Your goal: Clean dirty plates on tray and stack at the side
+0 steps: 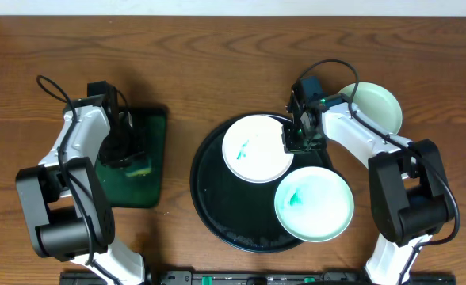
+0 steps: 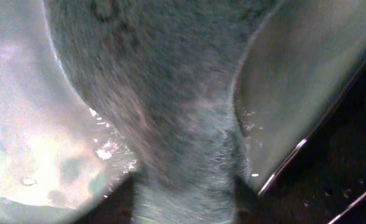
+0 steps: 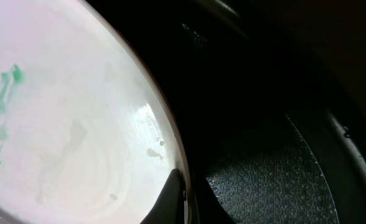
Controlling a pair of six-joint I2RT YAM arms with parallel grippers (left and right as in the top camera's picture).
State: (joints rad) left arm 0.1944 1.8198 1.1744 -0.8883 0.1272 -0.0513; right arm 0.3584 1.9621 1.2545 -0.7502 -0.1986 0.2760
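The black round tray (image 1: 209,202) holds two white plates. The back plate (image 1: 257,148) has a small teal smear. The front right plate (image 1: 314,203) has a larger teal smear. A third plate (image 1: 373,107) lies on the table right of the tray, with no smear showing. My right gripper (image 1: 303,136) is shut on the back plate's right rim. In the right wrist view a dark finger (image 3: 173,199) rests on that plate (image 3: 77,124) above the tray (image 3: 264,180). My left gripper (image 1: 126,150) is low over the dark-green tray; its jaws are hidden.
The rectangular dark-green tray (image 1: 150,127) lies at the left with a pale yellowish lump (image 1: 138,168) beside my left gripper. The left wrist view is filled by a blurred wet grey fuzzy surface (image 2: 183,124) between pale shapes. Brown table lies all around.
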